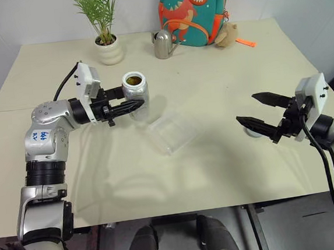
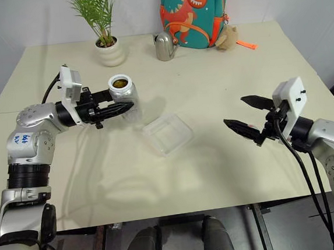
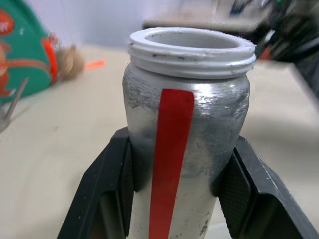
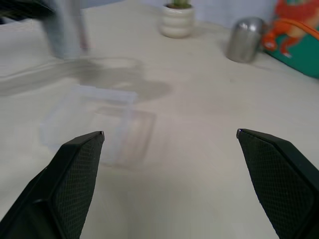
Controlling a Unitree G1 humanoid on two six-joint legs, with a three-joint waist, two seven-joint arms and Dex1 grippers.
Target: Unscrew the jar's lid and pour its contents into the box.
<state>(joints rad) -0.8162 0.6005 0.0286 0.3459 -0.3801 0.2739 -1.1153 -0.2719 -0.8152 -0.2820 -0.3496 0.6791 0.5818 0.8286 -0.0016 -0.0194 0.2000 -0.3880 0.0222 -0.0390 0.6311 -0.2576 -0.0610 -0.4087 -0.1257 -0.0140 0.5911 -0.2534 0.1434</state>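
Note:
My left gripper (image 1: 131, 102) is shut on the jar (image 1: 135, 90) and holds it upright above the table, left of the box. The jar is silvery with a red stripe (image 3: 172, 149), and its threaded mouth is uncovered. Brown contents (image 1: 132, 79) show inside the mouth. The box (image 1: 170, 133), a clear shallow tray, lies on the table just right of and below the jar. My right gripper (image 1: 245, 107) stands open and empty at the right, pointing toward the box (image 4: 94, 127). A small grey lid (image 1: 251, 133) lies on the table under its fingers.
A potted plant in a white ribbed pot (image 1: 109, 51), a steel watering can (image 1: 162, 44), a dinosaur backpack (image 1: 195, 11) and a small plush toy (image 1: 226, 35) stand along the table's far edge. The near table edge (image 1: 180, 208) runs in front of me.

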